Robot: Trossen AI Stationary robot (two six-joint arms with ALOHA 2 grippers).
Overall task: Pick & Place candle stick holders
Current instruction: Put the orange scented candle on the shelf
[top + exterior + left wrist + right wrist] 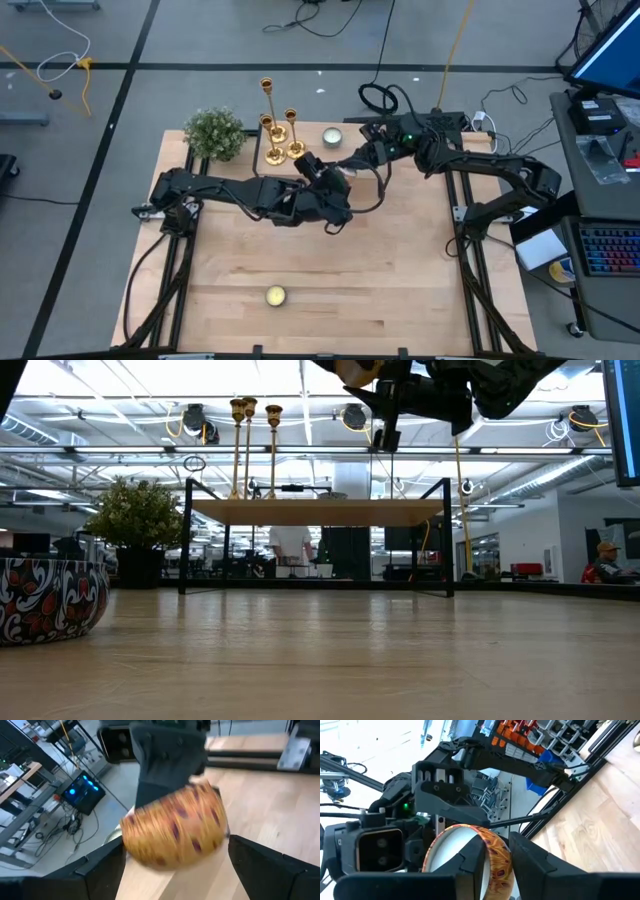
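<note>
Candle stick holders (297,151), three brass ones of differing heights, stand upright in a tight cluster on the raised wooden shelf at the back of the worktop (400,270), beyond both jaws and touched by neither. Nearest the front edge, well short of the jaws, a small round candle (275,296) sits alone on the wood, and the low view shows a black, white and red patterned bowl (45,598) resting on the worktop close to that camera. Over the middle of the worktop the left arm (220,190) and the right arm (500,170) meet, both raised clear of the surface. The right jaws are clenched on the rim of an orange patterned bowl (175,830), one finger inside the wall and one outside, holding it in the air. The left jaws are spread wide, one finger on either side of that same bowl, not gripping it. Just past the right jaws a candle in a tin (332,136) sits beside the candle stick holders, and a green bushy plant (214,132) stands on their other side, behind the left arm.
</note>
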